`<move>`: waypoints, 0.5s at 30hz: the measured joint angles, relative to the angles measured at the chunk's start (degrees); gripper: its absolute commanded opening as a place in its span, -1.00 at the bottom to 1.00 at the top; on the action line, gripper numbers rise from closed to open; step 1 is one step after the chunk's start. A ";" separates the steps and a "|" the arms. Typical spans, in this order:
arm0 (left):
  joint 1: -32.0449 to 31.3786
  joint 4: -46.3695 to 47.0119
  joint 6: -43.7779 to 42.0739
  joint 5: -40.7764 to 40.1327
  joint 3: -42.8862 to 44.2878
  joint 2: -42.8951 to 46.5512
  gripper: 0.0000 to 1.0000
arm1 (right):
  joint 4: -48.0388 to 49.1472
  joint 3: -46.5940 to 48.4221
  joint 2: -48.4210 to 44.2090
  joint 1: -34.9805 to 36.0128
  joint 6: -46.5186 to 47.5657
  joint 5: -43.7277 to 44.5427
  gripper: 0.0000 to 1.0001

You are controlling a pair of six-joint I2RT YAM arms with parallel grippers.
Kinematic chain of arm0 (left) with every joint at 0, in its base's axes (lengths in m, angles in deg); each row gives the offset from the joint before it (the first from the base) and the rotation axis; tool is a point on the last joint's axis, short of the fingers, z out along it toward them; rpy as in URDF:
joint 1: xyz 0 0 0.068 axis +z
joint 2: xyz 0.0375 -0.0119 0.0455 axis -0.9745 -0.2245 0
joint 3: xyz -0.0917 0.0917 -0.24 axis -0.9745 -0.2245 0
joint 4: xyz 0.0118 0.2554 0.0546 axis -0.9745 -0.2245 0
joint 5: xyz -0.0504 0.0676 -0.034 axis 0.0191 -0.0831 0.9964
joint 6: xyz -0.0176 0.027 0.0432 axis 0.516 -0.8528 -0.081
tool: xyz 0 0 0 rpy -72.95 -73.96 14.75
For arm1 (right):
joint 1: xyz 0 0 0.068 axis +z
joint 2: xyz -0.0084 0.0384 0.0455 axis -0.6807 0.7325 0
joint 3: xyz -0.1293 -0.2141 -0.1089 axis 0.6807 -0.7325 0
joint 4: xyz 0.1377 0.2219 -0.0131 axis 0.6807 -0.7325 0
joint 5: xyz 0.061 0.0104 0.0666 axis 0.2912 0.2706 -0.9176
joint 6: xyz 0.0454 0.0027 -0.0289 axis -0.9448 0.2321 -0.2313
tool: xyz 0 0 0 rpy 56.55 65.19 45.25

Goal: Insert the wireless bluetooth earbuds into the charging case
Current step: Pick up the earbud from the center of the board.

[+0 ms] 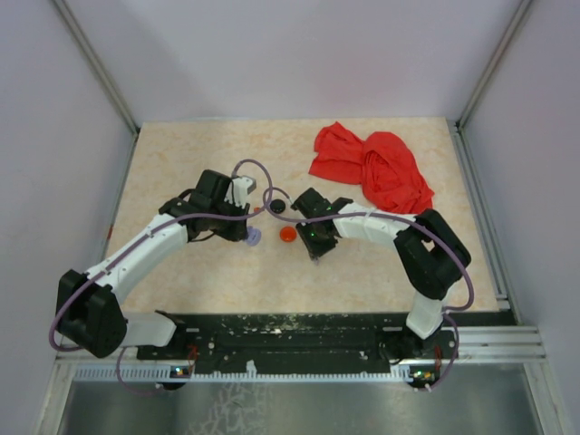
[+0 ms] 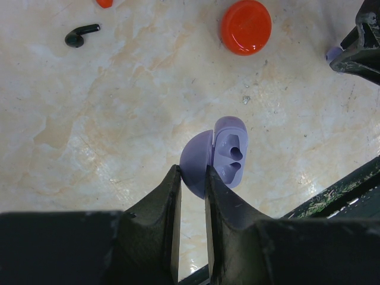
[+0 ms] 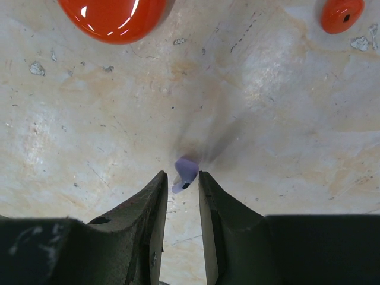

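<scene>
2 grippers low over the table (image 1: 181, 163), tips near each other.

- Left gripper (image 2: 192, 172): jaws closed on the domed lid of the lavender case (image 2: 228, 151). The case is held open above the table, its 2 wells showing.
- Right gripper (image 3: 183, 177): jaws narrow, with 1 lavender earbud (image 3: 187, 167) loose between the tips, close over the table.
- 1 black earbud (image 2: 80, 34): loose on the table, well apart from the case.
- 1 red disc (image 2: 246, 27): flat on the table, near both grippers.
- 1 red cloth (image 1: 372, 168): crumpled, far right of the table.
</scene>
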 measured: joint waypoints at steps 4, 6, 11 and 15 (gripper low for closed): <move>0.00 0.00 0.00 0.00 0.00 0.00 -0.99 | 0.04 -0.04 0.02 0.00 -0.48 -0.22 -0.43; 0.00 0.00 0.00 0.00 0.00 0.00 -0.99 | 0.13 -0.07 0.13 0.00 -0.72 -0.24 -0.43; 0.00 0.00 0.00 0.04 0.00 0.00 -0.99 | 0.26 -0.11 0.17 0.00 -1.07 -0.44 -0.45; 0.00 0.00 0.00 0.17 0.00 0.00 -0.99 | 0.35 -0.11 0.42 0.00 -1.09 -0.76 -0.45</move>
